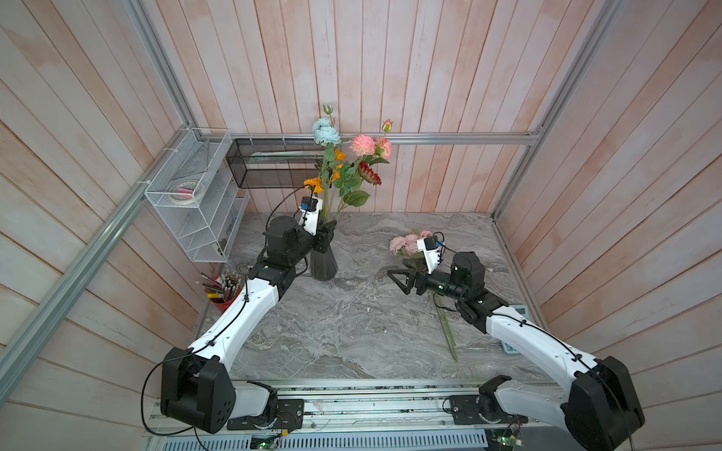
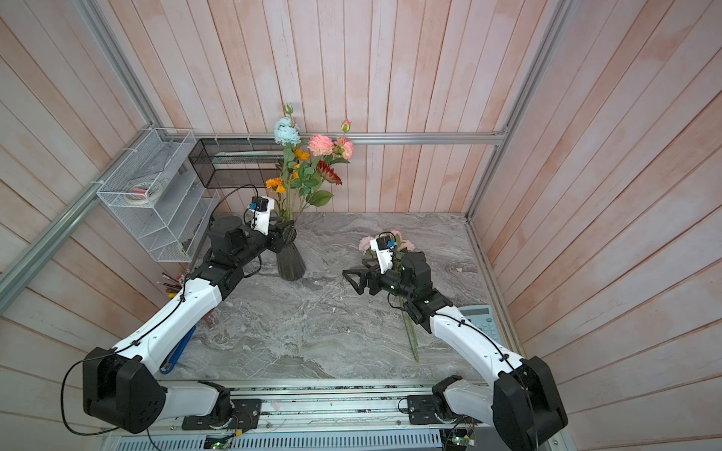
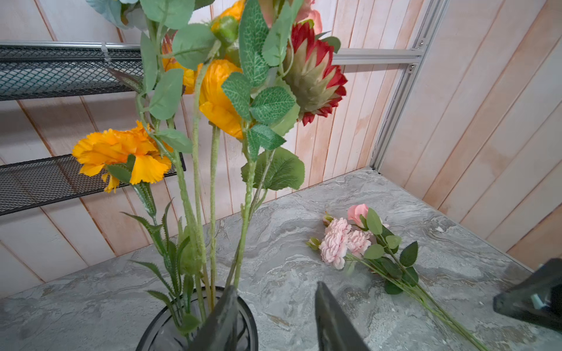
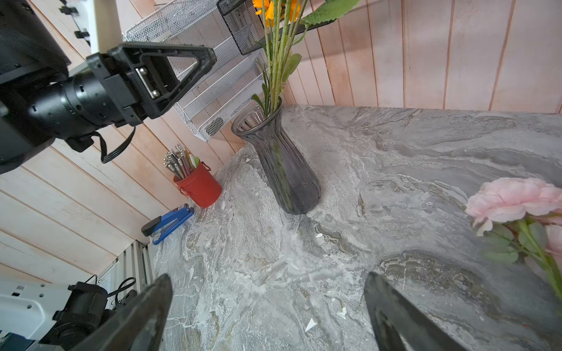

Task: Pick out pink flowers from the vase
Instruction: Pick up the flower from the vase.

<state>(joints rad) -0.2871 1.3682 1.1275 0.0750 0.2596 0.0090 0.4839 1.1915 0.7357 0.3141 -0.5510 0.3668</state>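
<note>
pink flowers (image 1: 404, 244): ruffled pale heads on thin green stalks, lying flat just behind the right gripper (image 4: 269, 276); another pink bloom (image 1: 363, 144) stands high above the left gripper (image 3: 275, 288).
vase (image 1: 323, 267): ribbed smoky glass with a flared rim, at the left gripper's tips.
left gripper: jaws partly apart, with nothing seen between them.
right gripper: spread wide, empty.
table (image 1: 351, 324): grey veined marble.

Left arm (image 1: 242, 312): stretched forward, wrist about level.
Left gripper (image 3: 275, 287): jaws partly apart.
Right arm (image 1: 519, 332): bent, wrist turned to the left.
Right gripper (image 4: 269, 276): jaws wide apart, empty.
</note>
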